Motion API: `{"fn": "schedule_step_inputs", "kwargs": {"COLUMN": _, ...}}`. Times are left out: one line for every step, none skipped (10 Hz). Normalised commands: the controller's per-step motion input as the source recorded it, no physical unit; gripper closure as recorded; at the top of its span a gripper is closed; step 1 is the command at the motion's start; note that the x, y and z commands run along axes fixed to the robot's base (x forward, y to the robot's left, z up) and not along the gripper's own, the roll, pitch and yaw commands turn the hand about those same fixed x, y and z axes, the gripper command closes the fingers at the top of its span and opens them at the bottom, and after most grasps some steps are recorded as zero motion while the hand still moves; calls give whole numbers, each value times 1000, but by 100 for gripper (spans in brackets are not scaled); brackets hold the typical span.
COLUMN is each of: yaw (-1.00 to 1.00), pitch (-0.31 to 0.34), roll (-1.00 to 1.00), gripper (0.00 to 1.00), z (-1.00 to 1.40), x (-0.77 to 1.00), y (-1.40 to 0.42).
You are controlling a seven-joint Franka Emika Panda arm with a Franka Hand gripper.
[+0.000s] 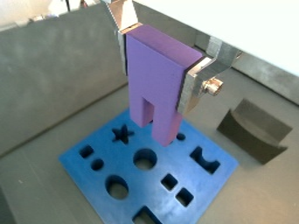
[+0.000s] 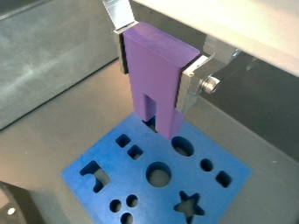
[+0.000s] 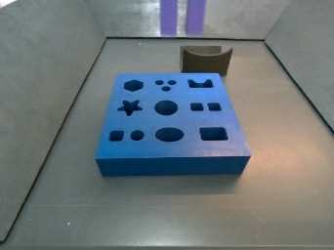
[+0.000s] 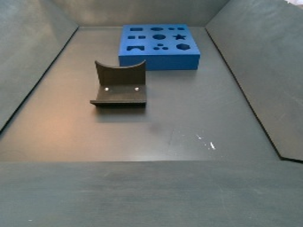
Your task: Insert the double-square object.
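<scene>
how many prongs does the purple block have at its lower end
2. The double-square object ends in two prongs side by side, one slot between them, hanging above the blue board. The gripper, jaws shut on its upper part, holds it upright.

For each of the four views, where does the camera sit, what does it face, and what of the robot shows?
Wrist view: on the wrist, looking down past the gripper shut on the double-square object, above the blue board.
Wrist view: same, from the opposite side.
Side view: low, facing the blue board; only the object's prongs show.
Side view: high, dark grey curved block nearest; no robot.
All share the board.
</scene>
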Motion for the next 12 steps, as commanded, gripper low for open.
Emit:
{"fn": "schedule_step_inputs", "kwargs": {"yaw": 17, "pitch": 0, "roll": 53, "gripper": 100, "z": -1000, "x": 697, "y": 86}}
{"fn": "schedule_step_inputs", "kwargs": {"yaw": 31, "pitch": 0, "roll": 63, "gripper": 100, "z": -1000, "x": 700, "y": 111}}
{"fn": "schedule_step_inputs", "kwargs": {"yaw": 23, "pitch": 0, "roll": 86, "gripper": 100, "z": -1000, "x": 751, "y": 134}}
{"fn": "schedule_step_inputs", "kwargs": {"yaw": 126, "pitch": -23, "roll": 147, "gripper": 100, "z": -743, "x": 671, "y": 366}}
{"fn": "schedule_step_inputs", "kwargs": {"yaw": 89, "pitch": -4, "roll": 220, "gripper": 100, "z": -691, "x": 697, "y": 389}}
{"fn": "schedule_step_inputs", "kwargs": {"yaw": 71, "pitch": -3, "roll": 110, "gripper": 100, "z": -877, "x": 731, "y": 251}}
{"fn": "schedule_step_inputs", "kwargs": {"yaw": 0, "pitch": 0, "roll": 73, "gripper": 100, "z": -1000, "x": 763, "y": 3}}
{"fn": "schedule_step_inputs", "kwargs": {"yaw": -20, "pitch": -97, "roll": 0, "gripper": 100, "z": -811, "x": 431, "y": -114}}
{"fn": "schedule_step_inputs", "kwargs": {"yaw": 0, "pitch": 0, "roll": 0, "gripper": 100, "z": -500, "x": 471, "y": -294}}
{"fn": "schedule_step_inputs", "kwargs": {"yaw": -49, "pitch": 39, "roll": 6, "gripper": 100, "z": -357, "x": 469, "y": -206}}
{"fn": "schedule_step_inputs", "kwargs": {"yaw": -94, "pitch": 53, "roll": 30, "gripper": 100, "z": -337, "x": 397, "y": -71}}
{"fn": "schedule_step_inputs", "kwargs": {"yaw": -26, "pitch": 90, "roll": 106, "gripper": 100, "z": -260, "x": 297, "y": 0}}
